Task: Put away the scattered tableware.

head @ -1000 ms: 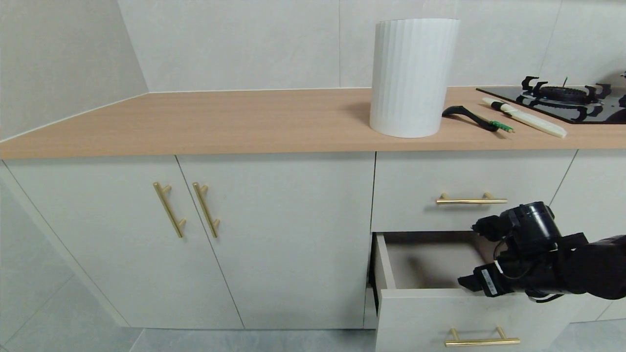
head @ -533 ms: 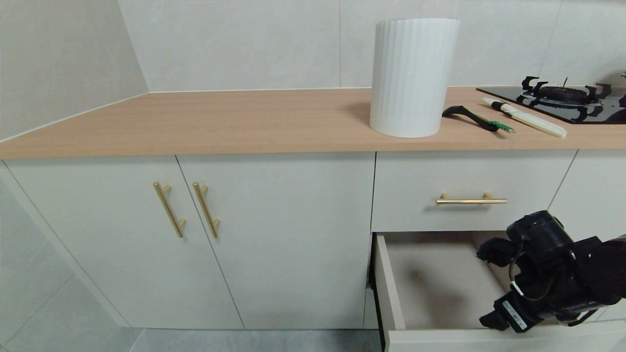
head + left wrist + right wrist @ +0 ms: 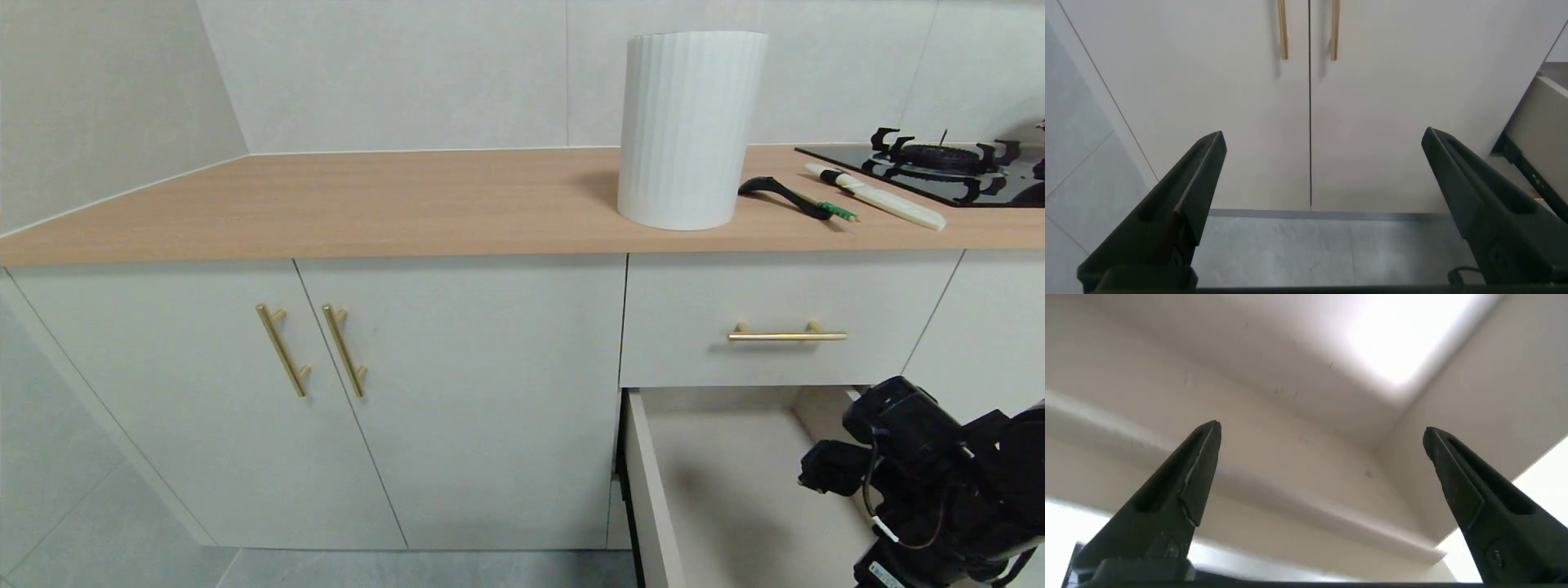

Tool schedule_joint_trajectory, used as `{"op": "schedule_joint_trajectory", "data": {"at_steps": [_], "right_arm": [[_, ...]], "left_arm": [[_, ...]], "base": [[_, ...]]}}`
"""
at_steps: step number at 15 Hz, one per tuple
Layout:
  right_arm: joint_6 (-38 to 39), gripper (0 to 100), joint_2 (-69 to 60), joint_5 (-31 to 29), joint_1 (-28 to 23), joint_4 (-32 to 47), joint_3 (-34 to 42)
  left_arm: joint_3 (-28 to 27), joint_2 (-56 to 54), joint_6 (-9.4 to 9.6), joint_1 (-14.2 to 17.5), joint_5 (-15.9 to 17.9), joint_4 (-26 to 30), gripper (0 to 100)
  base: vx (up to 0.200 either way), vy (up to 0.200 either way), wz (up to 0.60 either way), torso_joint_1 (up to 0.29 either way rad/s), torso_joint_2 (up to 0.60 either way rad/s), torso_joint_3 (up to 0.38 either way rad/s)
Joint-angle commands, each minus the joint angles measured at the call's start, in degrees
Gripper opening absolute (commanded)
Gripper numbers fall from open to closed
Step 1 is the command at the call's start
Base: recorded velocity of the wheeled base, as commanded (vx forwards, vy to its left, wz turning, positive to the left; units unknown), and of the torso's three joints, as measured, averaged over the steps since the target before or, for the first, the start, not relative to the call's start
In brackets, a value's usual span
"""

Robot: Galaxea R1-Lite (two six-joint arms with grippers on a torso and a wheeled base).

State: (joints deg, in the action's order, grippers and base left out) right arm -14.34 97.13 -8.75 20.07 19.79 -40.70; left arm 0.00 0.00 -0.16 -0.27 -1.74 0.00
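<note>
**Drawer open, both grippers empty**

At the lower right of the head view my right arm (image 3: 955, 482) hangs over the open lower drawer (image 3: 651, 490). The right gripper (image 3: 1319, 434) has its fingers spread wide, with nothing between them. My left gripper (image 3: 1321, 145) is likewise wide apart and empty, facing the double cabinet doors (image 3: 1388, 122). Farther back, at upper right, the tableware lies on the countertop (image 3: 367, 204): a black spoon (image 3: 782, 194) and a cream knife (image 3: 882, 198), just right of the white ribbed canister (image 3: 690, 131). Behind them sits the hob (image 3: 939, 167).

Hob (image 3: 939, 167) on countertop (image 3: 367, 200); 2 cabinet doors (image 3: 457, 392) below.
</note>
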Motion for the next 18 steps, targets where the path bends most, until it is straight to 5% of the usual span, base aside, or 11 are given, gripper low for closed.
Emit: {"op": "schedule_joint_trajectory", "data": {"at_steps": [1,5,13,18], "right_arm": [[0.3,100,0.0,-0.1,0.0,-0.4,-1.0],[8.9,100,-2.4,1.2,-2.8,-0.4,-7.5],[9.4,100,-6.7,1.7,-5.9,-4.9,-8.0],[9.4,100,-6.9,1.5,-5.9,-5.6,-7.9]], "left_arm": [[0.0,0.0,-0.02,0.0,0.0,0.0,100],[0.0,0.0,-0.02,0.0,0.0,0.0,100],[0.0,0.0,-0.11,0.0,0.0,0.0,100],[0.0,0.0,-0.11,0.0,0.0,0.0,100]], "base": [[0.000,0.000,0.00,0.000,0.00,0.000],[0.000,0.000,0.00,0.000,0.00,0.000],[0.000,0.000,0.00,0.001,-0.01,-0.003],[0.000,0.000,0.00,0.086,-0.28,-0.244]]}}
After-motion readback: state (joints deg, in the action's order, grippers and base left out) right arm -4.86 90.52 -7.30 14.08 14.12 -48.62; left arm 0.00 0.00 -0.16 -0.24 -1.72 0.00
